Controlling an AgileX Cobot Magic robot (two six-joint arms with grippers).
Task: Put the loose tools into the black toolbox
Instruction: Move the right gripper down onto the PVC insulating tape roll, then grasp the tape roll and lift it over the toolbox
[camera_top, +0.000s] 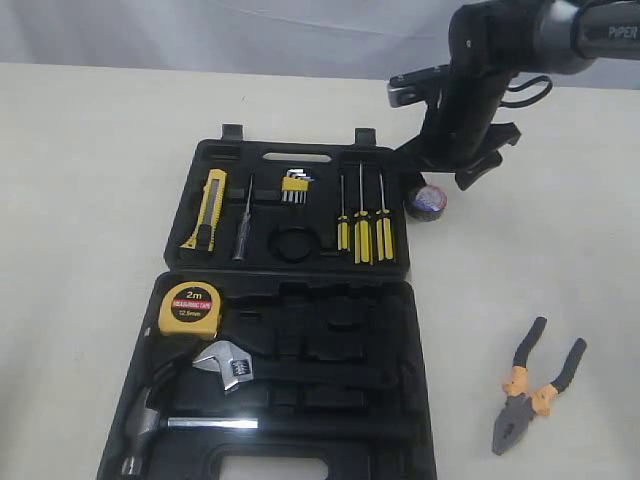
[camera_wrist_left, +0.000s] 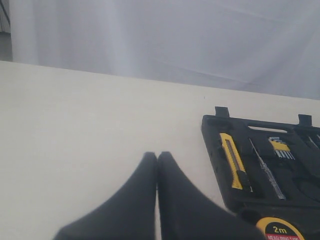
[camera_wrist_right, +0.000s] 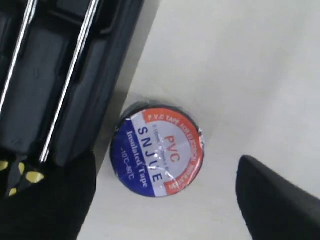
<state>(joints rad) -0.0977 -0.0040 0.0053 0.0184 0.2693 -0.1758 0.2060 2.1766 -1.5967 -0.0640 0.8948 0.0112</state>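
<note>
A cream table (camera_top: 90, 200) with a plain, matt surface fills nearly all of the exterior view. At its far edge hangs a pale grey-white curtain (camera_top: 200, 30), and no more of the room can be seen.

The black toolbox (camera_top: 340, 330) lies open and flat in the middle of the table, with one half far and one half near. The right arm (camera_top: 470, 90) reaches down from the far right corner.

In the near half lie a steel hammer (camera_top: 170, 420) and a silver adjustable wrench (camera_top: 235, 365). The yellow tape measure (camera_top: 190, 308) sits in that half's far left corner.

The pliers (camera_top: 535, 390) with black-orange handles lie on the bare table at the near right, well apart from the toolbox.

In the far half, the yellow-black utility knife (camera_top: 205, 210) lies at the left, three yellow-handled screwdrivers (camera_top: 362, 225) at the right, and the hex keys (camera_top: 296, 186) between them.

The right gripper (camera_wrist_right: 160, 170) is spread wide and holds nothing. It hangs over the small black tape roll (camera_top: 426, 201), with one finger on each side and a gap to each. The roll lies flat on the table, just beside the right wall of the far half and outside the toolbox.

The left gripper (camera_wrist_left: 157, 157) is above the bare table to the left of the toolbox. Its fingers are pressed together and nothing is between them.
</note>
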